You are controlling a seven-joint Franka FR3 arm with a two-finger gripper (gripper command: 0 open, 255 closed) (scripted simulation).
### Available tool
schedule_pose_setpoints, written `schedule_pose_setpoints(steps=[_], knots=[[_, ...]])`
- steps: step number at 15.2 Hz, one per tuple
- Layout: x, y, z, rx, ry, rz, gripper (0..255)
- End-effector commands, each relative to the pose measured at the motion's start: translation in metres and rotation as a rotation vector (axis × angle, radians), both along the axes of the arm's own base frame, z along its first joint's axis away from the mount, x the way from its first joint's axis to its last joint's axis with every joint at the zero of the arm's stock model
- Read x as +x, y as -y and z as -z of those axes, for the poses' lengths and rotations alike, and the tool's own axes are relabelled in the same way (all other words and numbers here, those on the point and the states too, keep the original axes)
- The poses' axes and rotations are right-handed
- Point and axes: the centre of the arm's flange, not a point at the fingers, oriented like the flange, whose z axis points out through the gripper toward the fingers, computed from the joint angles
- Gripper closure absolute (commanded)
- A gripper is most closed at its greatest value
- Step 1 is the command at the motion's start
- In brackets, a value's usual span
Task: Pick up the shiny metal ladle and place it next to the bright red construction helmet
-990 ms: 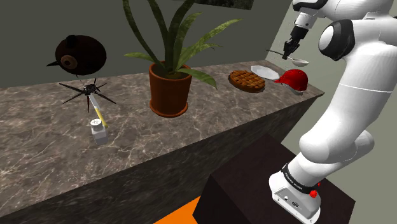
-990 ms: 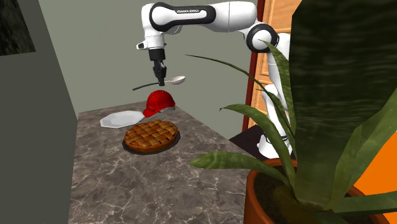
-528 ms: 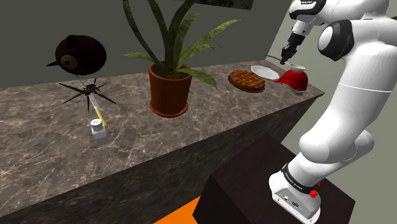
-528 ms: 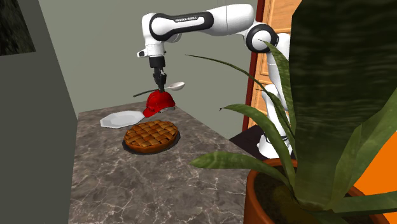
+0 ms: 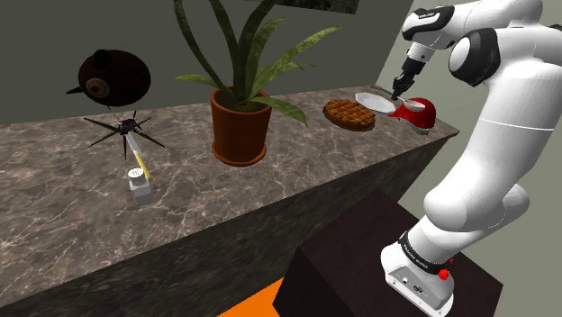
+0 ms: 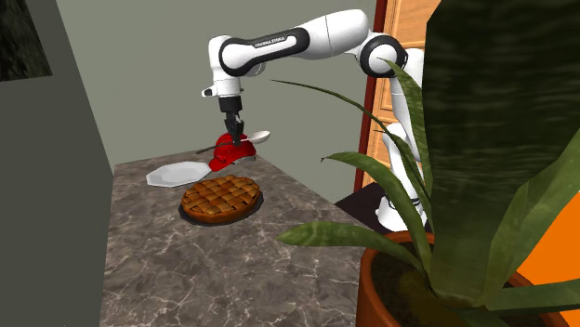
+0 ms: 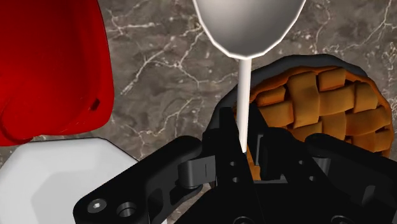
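Silvery and pale, the ladle (image 7: 248,25) hangs above the marble counter (image 7: 165,70), its thin handle pinched between the closed fingers of the black gripper (image 7: 243,130). Its bowl sits between the red helmet (image 7: 44,70) and the lattice pie (image 7: 318,102), near a white plate (image 7: 70,165).

shiny grey ladle (image 7: 248,22) held level in the air, bowl close beside the bright red helmet (image 6: 226,158).
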Motion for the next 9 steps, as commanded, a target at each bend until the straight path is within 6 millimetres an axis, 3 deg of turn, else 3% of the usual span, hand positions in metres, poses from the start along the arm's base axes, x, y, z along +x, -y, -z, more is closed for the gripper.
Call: schedule_pose_setpoints(steps=[1, 9], knots=[[-0.001, 0.000, 0.010, 0.000, 0.000, 0.000, 255], [-0.001, 0.000, 0.052, 0.000, 0.000, 0.000, 255]])
